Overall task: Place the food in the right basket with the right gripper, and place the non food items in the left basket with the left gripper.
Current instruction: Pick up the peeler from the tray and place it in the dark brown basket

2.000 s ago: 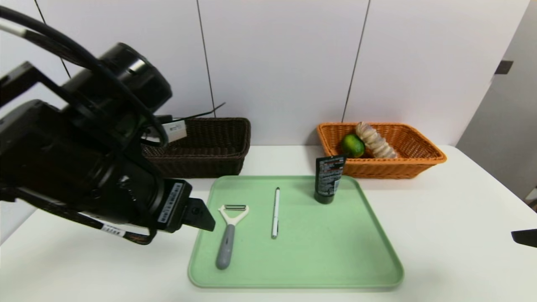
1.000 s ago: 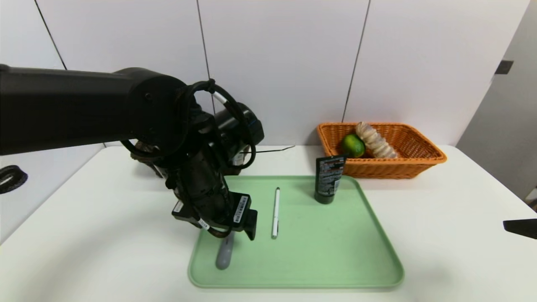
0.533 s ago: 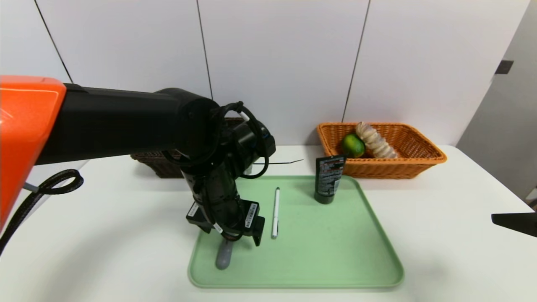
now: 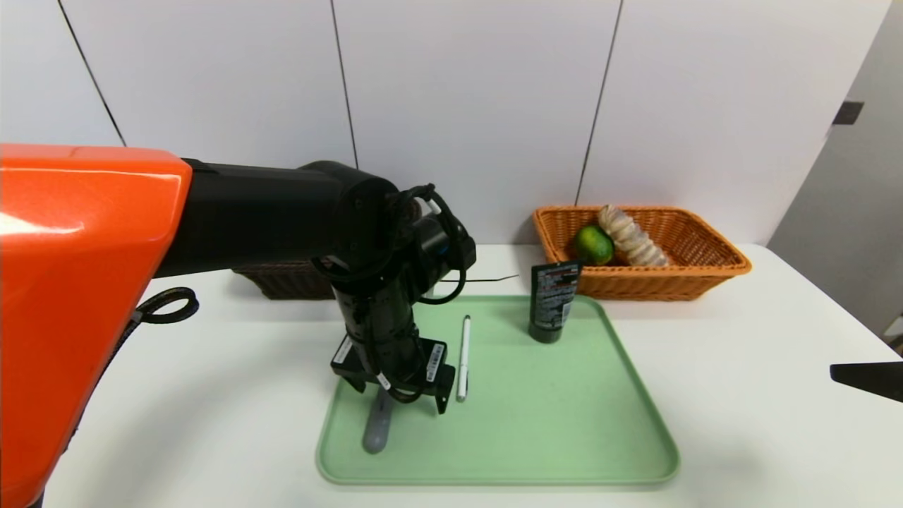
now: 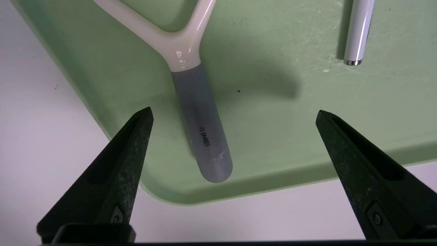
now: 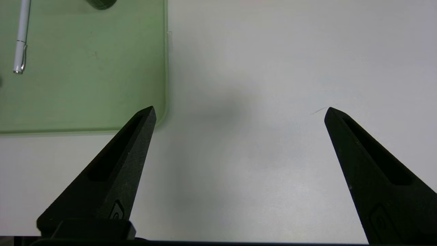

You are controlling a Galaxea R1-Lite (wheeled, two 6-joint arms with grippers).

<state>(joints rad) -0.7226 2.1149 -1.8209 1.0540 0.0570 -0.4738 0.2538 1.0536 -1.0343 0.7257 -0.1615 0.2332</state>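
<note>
Grey-handled white Y-shaped peeler (image 5: 201, 112) lies flat in the near left corner of the pale green tray (image 4: 564, 437), handle end toward the tray's near rim. Left pincer (image 4: 398, 395) hangs right over it, pointing steeply down, fingers (image 5: 116, 177) spread wide apart on either side of the handle, not touching it, nothing held. In the head view the pincer hides the peeler's head; only the handle (image 4: 376, 429) shows below it. Slim white pen (image 4: 463, 356) lies on the tray just beside the left pincer, on its right, roughly parallel to the peeler. Black squeeze tube (image 4: 552, 300) stands upright on its cap at the tray's far edge, well apart from the pen. Behind the left arm, the dark brown wicker basket (image 4: 282, 279) is mostly hidden; contents cannot be told. Orange wicker basket (image 4: 705, 271) sits at far right of the white surface (image 4: 776, 423), holding a green lime (image 4: 592, 243) and a twisted bread loaf (image 4: 631, 236), touching each other. Right pincer (image 6: 239, 112) is parked off the tray's right side above the bare surface, fingers wide apart, empty; only a black tip (image 4: 868, 381) shows at the head view's right edge.
</note>
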